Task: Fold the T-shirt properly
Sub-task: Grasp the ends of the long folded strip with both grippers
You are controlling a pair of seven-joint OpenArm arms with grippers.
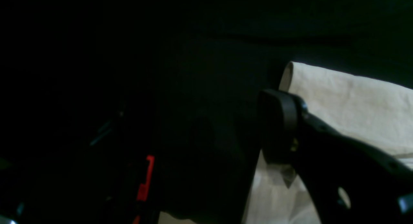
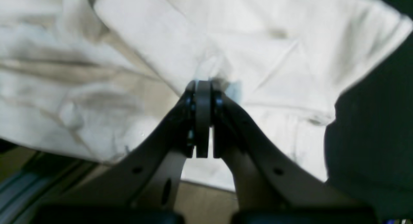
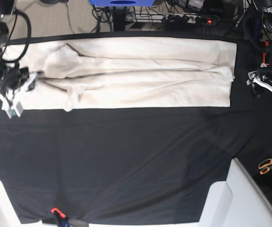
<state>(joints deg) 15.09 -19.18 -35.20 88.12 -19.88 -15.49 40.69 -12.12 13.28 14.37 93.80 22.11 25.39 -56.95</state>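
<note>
The cream T-shirt [image 3: 140, 75] lies as a long, creased strip across the far part of the black table cloth [image 3: 126, 161]. My right gripper [image 3: 34, 75] is at the strip's left end. In the right wrist view its jaws are pressed together, and the T-shirt [image 2: 274, 56] puckers toward the right gripper [image 2: 203, 83]. My left gripper [image 3: 255, 85] hovers open just off the strip's right edge, touching nothing. In the left wrist view one of its pads [image 1: 277, 127] stands in front of a corner of the T-shirt [image 1: 348, 101]; the other finger is lost in the dark.
Orange-handled scissors [image 3: 268, 165] lie at the right edge. A white panel [image 3: 235, 198] covers the near right corner. An orange clamp [image 3: 55, 211] sits on the front edge. Cables and a power strip [image 3: 188, 16] run behind the table.
</note>
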